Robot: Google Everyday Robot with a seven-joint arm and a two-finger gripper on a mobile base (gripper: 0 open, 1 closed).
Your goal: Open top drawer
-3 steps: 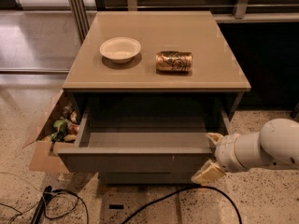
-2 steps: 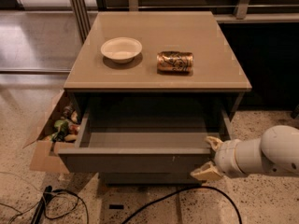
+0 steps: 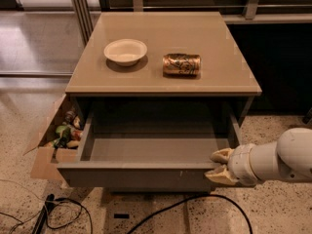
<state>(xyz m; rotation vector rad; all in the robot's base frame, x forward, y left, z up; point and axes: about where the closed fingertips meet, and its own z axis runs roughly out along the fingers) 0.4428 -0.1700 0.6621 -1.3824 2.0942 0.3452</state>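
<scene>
The top drawer [image 3: 136,177] of the grey cabinet is pulled well out toward me, and its inside shows empty. The flat grey front faces me, with a small white mark right of centre. My gripper [image 3: 219,165] is at the right end of the drawer front. One beige finger [image 3: 222,154] lies over the front's top edge and the other lies below it, shut on that edge. My white arm [image 3: 278,160] comes in from the right. The lower drawers are hidden under the open one.
On the cabinet top [image 3: 229,48] stand a white bowl [image 3: 126,51] and a gold can [image 3: 181,64] lying on its side. An open cardboard box [image 3: 44,162] of odds and ends sits on the floor to the left. Black cables [image 3: 161,211] run across the floor in front.
The drawer has slid further out toward me, and my gripper has moved with it at its right end.
</scene>
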